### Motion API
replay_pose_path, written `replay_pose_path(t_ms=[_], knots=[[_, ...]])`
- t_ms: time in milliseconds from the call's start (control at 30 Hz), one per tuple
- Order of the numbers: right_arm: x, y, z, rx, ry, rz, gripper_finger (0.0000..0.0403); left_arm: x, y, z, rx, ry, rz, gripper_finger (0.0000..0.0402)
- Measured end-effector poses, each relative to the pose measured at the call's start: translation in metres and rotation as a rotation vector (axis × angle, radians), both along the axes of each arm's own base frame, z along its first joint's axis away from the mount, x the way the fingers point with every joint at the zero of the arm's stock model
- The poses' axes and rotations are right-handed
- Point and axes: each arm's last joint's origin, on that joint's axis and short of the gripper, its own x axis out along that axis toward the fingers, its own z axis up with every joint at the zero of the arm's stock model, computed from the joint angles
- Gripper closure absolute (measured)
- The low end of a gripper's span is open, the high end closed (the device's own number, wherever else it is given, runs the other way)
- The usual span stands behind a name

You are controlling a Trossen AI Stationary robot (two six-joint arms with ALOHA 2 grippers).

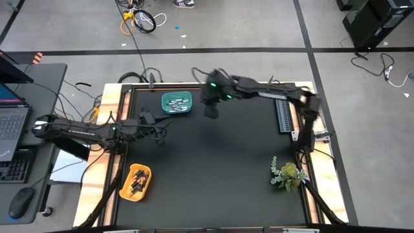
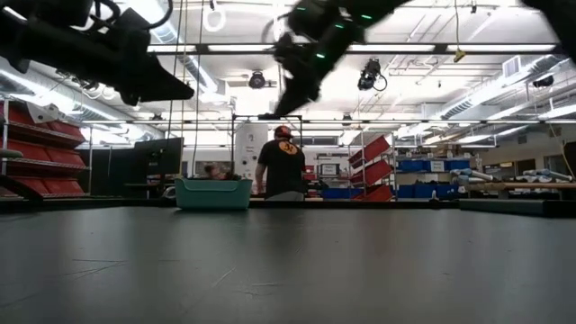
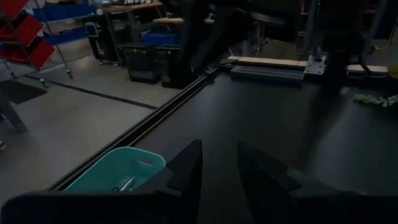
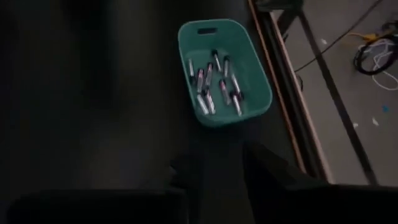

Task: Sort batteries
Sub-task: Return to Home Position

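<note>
Fingers (image 3: 188,167) of left gripper (image 3: 219,152) apart, empty, left of centre; right gripper (image 1: 211,110) apparently parted too, just right of teal bin (image 1: 165,107) holding batteries (image 4: 214,87).

One camera looks straight down on my whole surface (image 1: 213,162), another sits level at its edge looking across it, and my two wrist cameras ride close above it; all four catch the teal bin (image 4: 224,71).

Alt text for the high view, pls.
Top-down: black table with a teal bin of silver batteries near its top edge and an orange bin of dark batteries lower left. Right gripper hangs beside the teal bin; left gripper over the table's left side.
</note>
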Motion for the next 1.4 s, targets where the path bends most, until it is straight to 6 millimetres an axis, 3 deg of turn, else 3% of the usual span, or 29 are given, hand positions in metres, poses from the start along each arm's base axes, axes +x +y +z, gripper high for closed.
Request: replay_pose_path(t_ms=[233,433,700,900,1000,1400], knots=[[-0.085,0.037,-0.047,0.003,-0.190,-0.127,0.0305,-0.001,-0.007,0.001,0.018,0.001,-0.028,0.0286],[-0.142,0.078,-0.073,0.000,-0.431,-0.157,0.0305,-0.001,-0.007,0.001,0.019,0.004,-0.027,0.0286],[-0.202,0.098,-0.112,0.081,-0.530,-0.139,0.0305,-0.001,-0.007,-0.001,0.018,0.026,-0.022,0.0286],[-0.242,0.108,-0.139,0.156,-0.710,-0.167,0.0305,-0.002,-0.006,-0.004,0.007,0.046,0.004,0.0286],[-0.257,0.112,-0.146,0.175,-0.803,-0.174,0.0305,-0.002,-0.006,-0.003,0.016,0.044,0.008,0.0286],[-0.259,0.111,-0.148,0.158,-0.779,-0.187,0.0306,-0.007,-0.010,-0.002,0.045,0.044,-0.169,0.0286]])
